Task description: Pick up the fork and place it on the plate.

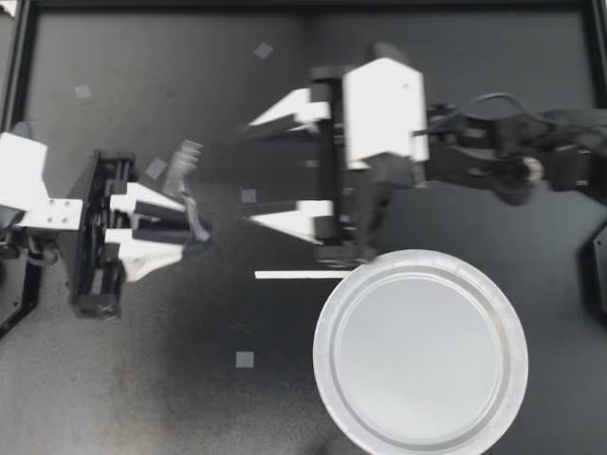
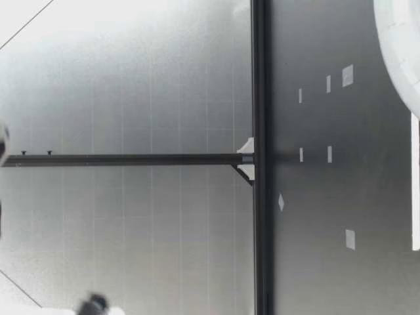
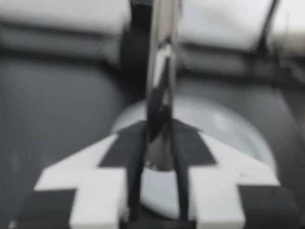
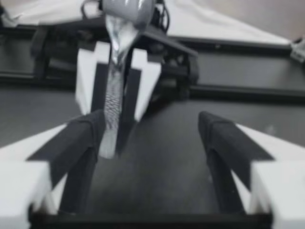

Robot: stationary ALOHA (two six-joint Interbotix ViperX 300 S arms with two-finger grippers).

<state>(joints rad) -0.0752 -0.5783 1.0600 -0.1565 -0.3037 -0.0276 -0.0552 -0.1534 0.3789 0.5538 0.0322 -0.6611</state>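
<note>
Over the table, left pincer clamped on the fork, right pincer apart (low view: plate rim only)

Fork, pinched in my left gripper, is just a smear: tines uncountable, handle visible between the fingers. In the left wrist view its upper end is cut off. Ahead of that gripper, the plate hides partly behind fork and fingers. The low view catches only a sliver of the plate.

Shiny metal fork, gripped, apparently near upright; round white plate lying flat, well apart.
</note>
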